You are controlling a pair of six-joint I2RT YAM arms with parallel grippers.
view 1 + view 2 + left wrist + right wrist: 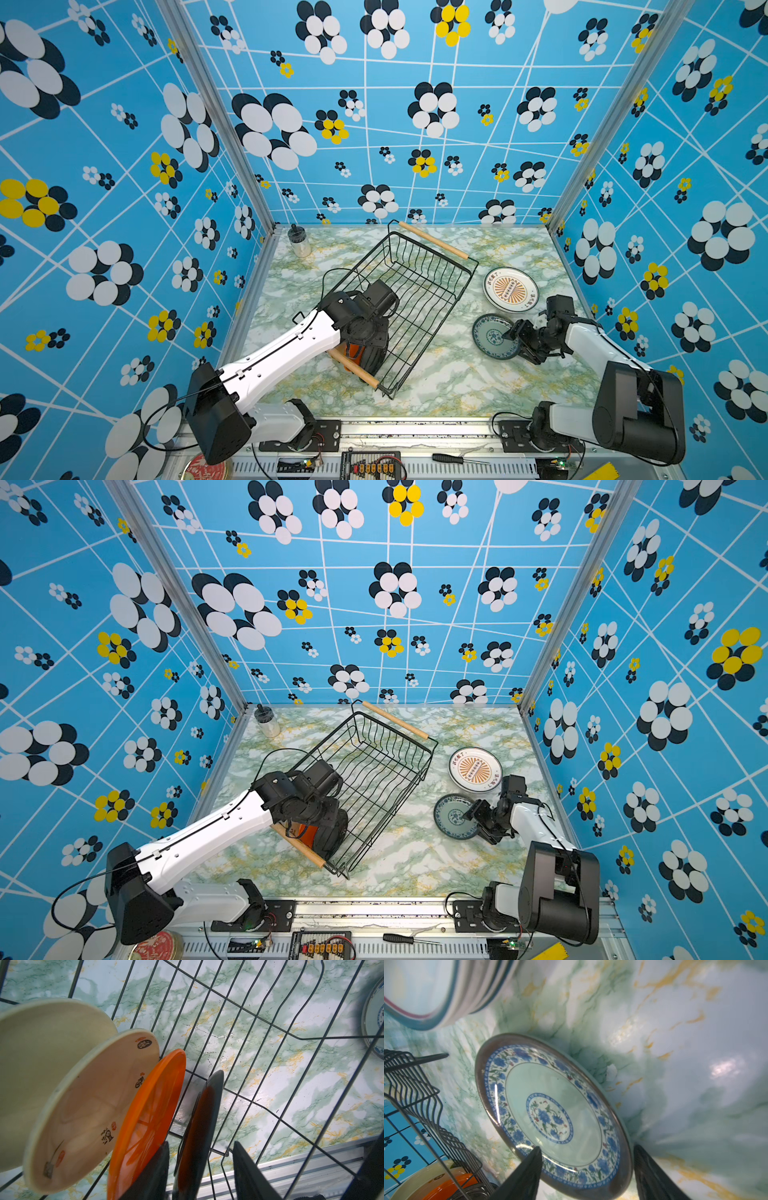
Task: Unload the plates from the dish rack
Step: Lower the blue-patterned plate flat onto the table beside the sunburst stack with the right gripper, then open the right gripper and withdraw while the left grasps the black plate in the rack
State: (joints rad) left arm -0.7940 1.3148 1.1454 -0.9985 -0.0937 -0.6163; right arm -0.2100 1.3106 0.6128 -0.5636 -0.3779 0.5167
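Observation:
The black wire dish rack (434,242) lies askew mid-table. My left gripper (201,1142) reaches into its near end, open, with a black plate (207,1105) upright between the jaws and a gap on each side. Beside it stand an orange plate (149,1109), a tan printed plate (93,1095) and a cream plate (41,1053). To the right, a blue-patterned plate (548,1113) lies flat on the table. My right gripper (587,1146) is open astride its right rim, not touching it. A stack of white plates (510,289) sits behind it.
A glass jar with a black lid (299,241) stands in the far left corner. A screwdriver (453,458) and a red tin (205,469) lie on the front rail. Blue patterned walls close in three sides.

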